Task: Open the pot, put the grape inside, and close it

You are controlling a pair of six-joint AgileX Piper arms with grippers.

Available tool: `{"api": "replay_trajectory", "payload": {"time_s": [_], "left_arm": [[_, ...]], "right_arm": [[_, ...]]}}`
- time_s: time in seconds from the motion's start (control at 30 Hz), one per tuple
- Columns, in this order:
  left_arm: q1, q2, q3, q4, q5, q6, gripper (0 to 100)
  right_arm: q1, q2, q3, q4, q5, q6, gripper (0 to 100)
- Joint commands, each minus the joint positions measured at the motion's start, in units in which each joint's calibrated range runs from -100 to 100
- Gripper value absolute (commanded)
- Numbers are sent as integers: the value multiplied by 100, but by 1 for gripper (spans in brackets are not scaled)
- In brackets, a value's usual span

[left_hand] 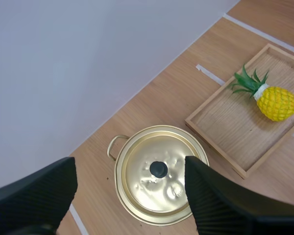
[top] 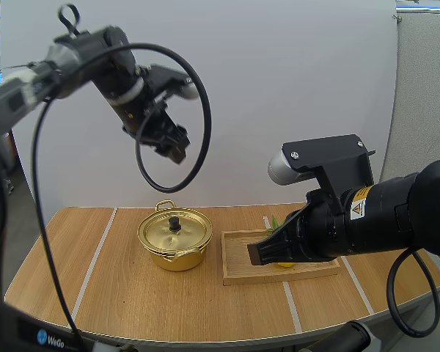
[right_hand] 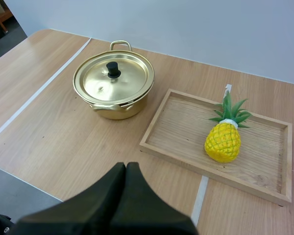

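**Gold pot closed, pineapple on the tray, both grippers holding nothing**

Gold is the colour of your pot (top: 174, 246), which stands on the wooden table (top: 95, 293) with its lid (right_hand: 100, 81) seated flat and a black knob (left_hand: 158, 169) at the lid's centre. One loop handle points toward the back wall. Just to the pot's right lies a shallow wooden tray (right_hand: 152, 127), near the pot but not touching it.

The fruit you have to work with is a yellow pineapple (right_hand: 222, 142). It lies about midway along the tray, with its green crown pointing at the far rim.

Your left gripper (top: 176, 149) hangs high over the table, above and a little in front of the pot. Its wrist view looks straight down on the lid. Its two black fingers (left_hand: 39, 196) stand wide apart, the lid shows between them, and nothing is pinched.

Your right gripper (top: 258, 253) sits in front of the tray in the high view and covers most of the pineapple there. Its fingers (right_hand: 108, 196) are pressed together into one dark wedge with nothing between them. In its wrist view the pot and the tray both lie beyond the tips, clear of them
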Motion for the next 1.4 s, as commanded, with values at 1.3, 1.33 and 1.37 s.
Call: {"api": "replay_trajectory", "payload": {"time_s": [1.3, 1.33, 1.37], "left_arm": [[12, -6773, 1330, -125, 90, -1125, 0], [31, -6926, 1435, -39, 90, -1144, 0], [68, -7086, 1516, 56, 90, -1182, 0]], "right_arm": [[-205, -1249, 15, 337, -649, 10, 0], [-241, -1335, 15, 337, -743, 10, 0], [-303, -1474, 15, 337, -887, 10, 0]]}}
